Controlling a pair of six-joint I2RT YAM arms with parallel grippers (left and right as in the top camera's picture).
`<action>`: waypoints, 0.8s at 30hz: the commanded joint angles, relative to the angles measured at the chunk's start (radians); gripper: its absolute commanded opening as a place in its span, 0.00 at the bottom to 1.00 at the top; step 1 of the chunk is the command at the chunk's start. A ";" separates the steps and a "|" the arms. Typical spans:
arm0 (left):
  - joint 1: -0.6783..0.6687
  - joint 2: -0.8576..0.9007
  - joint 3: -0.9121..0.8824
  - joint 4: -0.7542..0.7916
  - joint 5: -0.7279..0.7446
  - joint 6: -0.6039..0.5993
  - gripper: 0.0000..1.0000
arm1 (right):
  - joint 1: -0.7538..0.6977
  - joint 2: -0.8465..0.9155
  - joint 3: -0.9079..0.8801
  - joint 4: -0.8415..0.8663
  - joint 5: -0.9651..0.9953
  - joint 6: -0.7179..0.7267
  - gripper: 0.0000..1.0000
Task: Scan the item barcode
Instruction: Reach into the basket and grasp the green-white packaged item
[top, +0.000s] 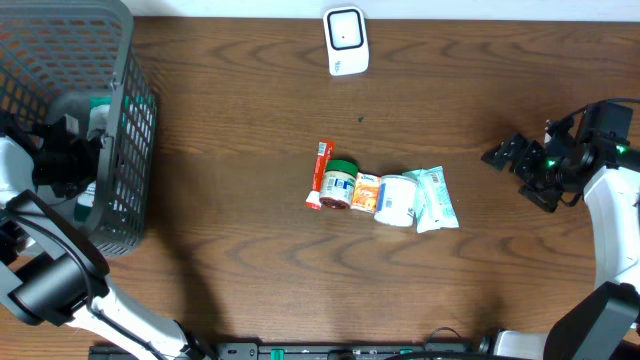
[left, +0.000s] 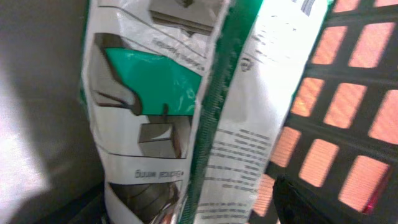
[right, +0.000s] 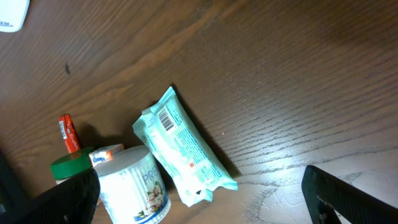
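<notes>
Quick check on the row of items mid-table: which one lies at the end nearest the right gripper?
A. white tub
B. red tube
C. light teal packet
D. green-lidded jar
C: in the overhead view the light teal packet ends the row on the side of the right gripper, just past the white tub.

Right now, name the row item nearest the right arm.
The teal packet, at the row's right end; white tub, jar and red tube lie farther.
</notes>
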 joint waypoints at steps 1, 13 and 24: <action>-0.002 -0.025 -0.007 -0.016 0.103 0.009 0.72 | 0.010 -0.003 0.012 -0.001 -0.007 -0.005 0.99; -0.003 -0.025 -0.005 -0.027 0.103 0.008 0.07 | 0.010 -0.003 0.012 -0.001 -0.007 -0.005 0.99; 0.033 -0.161 0.213 -0.024 0.059 -0.128 0.07 | 0.010 -0.003 0.012 -0.001 -0.007 -0.005 0.99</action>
